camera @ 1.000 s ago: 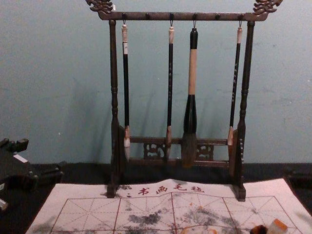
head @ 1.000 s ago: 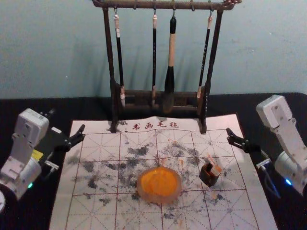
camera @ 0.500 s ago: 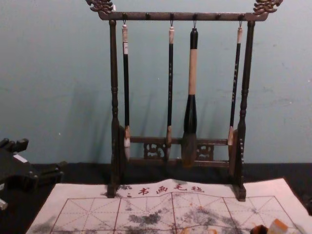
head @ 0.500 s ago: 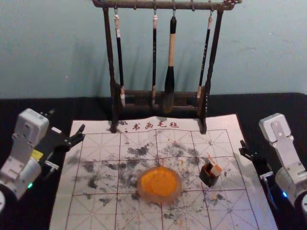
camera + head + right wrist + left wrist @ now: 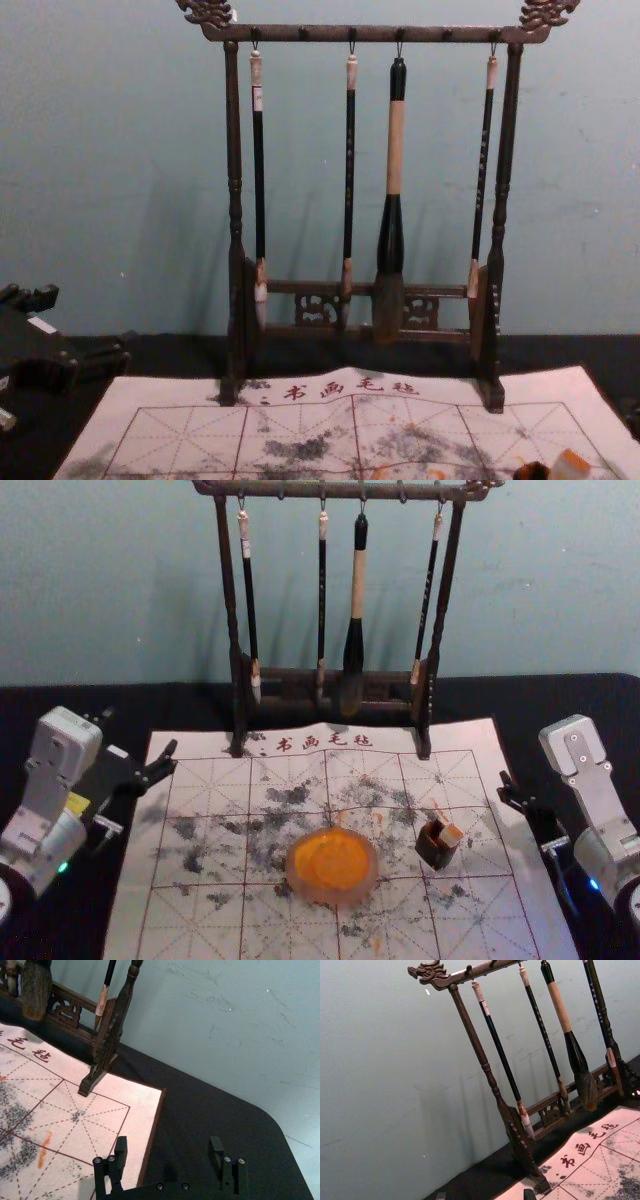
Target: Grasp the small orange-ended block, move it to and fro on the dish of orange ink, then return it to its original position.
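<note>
The small orange-ended block (image 5: 451, 835) leans out of a dark square holder (image 5: 436, 853), right of the dish of orange ink (image 5: 333, 864). In the chest view the block's end (image 5: 571, 464) shows at the lower right edge. My right gripper (image 5: 507, 788) stands open beyond the mat's right edge, up and to the right of the block and touching nothing. In the right wrist view this gripper (image 5: 168, 1149) has its fingers wide apart with nothing between them. My left gripper (image 5: 140, 732) is parked open at the mat's far left corner; its tips show in the left wrist view (image 5: 485, 1195).
A dark wooden rack (image 5: 432, 680) with several hanging brushes stands across the back of the white, ink-stained mat (image 5: 210, 920). The large brush (image 5: 353, 645) hangs near its middle. Black cloth (image 5: 560, 705) covers the table around the mat.
My right gripper has shifted outward to the right and slightly nearer since a second ago, and is nearly still over the last half second. The block, dish and left arm have not moved.
</note>
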You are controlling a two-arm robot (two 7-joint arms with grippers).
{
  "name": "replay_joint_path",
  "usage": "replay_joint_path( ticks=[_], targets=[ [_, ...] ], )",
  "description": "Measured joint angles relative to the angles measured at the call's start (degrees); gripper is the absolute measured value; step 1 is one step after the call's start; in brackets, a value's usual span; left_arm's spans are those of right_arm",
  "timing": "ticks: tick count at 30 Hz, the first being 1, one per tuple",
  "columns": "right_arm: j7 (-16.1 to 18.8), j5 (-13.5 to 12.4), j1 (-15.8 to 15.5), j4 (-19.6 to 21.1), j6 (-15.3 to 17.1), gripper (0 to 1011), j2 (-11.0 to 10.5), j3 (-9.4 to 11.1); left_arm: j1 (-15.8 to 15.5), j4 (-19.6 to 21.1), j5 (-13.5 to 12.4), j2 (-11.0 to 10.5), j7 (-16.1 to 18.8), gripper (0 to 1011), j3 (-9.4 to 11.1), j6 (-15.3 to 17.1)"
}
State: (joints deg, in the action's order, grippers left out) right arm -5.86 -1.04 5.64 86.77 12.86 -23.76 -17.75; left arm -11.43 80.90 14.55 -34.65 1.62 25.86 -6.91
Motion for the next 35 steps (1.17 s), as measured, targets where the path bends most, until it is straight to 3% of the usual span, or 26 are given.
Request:
replay_joint_path(
  ticks=[35],
  targets=[
    [0.16,-0.04,-0.06,0.29,0.10,1002,-0.18,-0.13,0.00,0.00,0.00,0.00,0.01,1001,0.00,0.00]
  ],
)
